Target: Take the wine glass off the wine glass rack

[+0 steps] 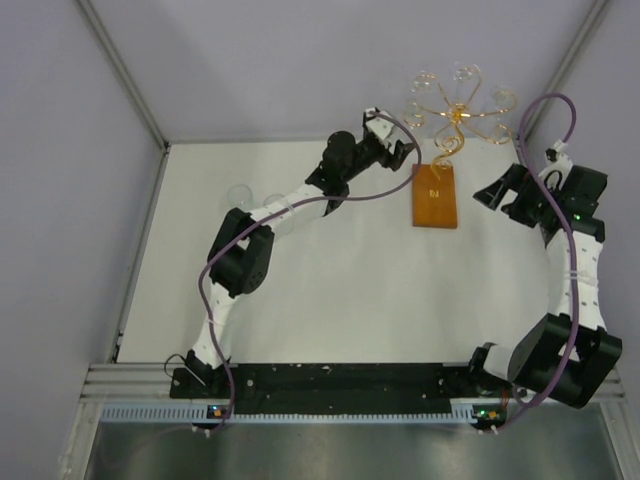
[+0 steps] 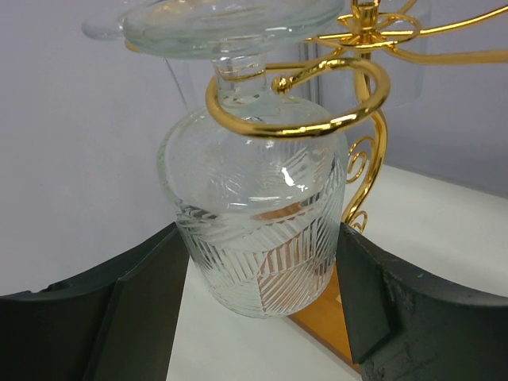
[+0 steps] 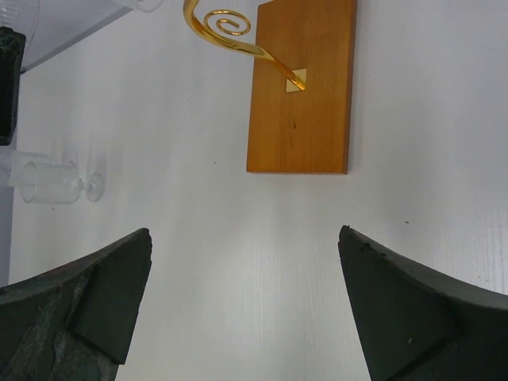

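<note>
Step in hand: the grasp on the hanging glass is judged to be made; the lift-off is not yet done.
Left pincer (image 2: pixel 262 238): it appears clamped on the bowl, with one dark finger (image 2: pixel 151 302) laid against each side.
Wine glass (image 2: pixel 258 214): it is hung upside down between the left pincer's fingers, and its ribbed bowl fills the gap. Its stem is caught in a gold curl (image 2: pixel 302 127) above the fingertips, and its foot is raised clear above that curl.
Wine glass rack (image 2: pixel 367 48): its gold stem is seen just beyond the left pincer's right-hand finger. The wooden base (image 3: pixel 305 87) lies below and behind the bowl.
Right pincer (image 3: pixel 244 238): it is held wide apart over the table (image 3: pixel 198 262) with nothing between the fingers. The base lies ahead of its fingertips, and a second glass (image 3: pixel 51 182) lies ahead and far to the left.
Next move: the stem is judged to need drawing out through the curl's mouth. Which way that mouth faces is not plainly shown.
Risk: if the stem is snagged, the light rack may be dragged or tipped.
</note>
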Controlling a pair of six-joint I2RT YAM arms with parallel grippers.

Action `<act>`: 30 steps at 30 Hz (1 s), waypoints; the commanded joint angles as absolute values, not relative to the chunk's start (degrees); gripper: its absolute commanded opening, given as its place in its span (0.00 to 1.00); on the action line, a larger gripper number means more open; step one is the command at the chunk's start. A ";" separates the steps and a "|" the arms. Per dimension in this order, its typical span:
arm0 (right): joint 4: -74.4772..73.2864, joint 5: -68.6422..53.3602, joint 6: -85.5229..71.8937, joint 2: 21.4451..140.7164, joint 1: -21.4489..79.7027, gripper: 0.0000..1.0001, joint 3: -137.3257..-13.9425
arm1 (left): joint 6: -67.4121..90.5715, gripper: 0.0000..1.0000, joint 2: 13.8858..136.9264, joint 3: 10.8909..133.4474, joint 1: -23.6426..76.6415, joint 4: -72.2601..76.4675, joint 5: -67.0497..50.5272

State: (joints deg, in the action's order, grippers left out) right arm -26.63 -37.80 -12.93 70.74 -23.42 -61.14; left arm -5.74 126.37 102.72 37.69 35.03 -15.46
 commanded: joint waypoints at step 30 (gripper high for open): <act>-28.56 -38.14 -6.68 64.16 -23.64 0.99 -64.87 | -7.03 0.00 119.64 97.75 39.11 43.59 -21.80</act>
State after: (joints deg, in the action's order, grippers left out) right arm -28.56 -37.71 -9.34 67.92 -23.42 -62.00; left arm -7.60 128.86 102.52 39.09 36.95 -21.82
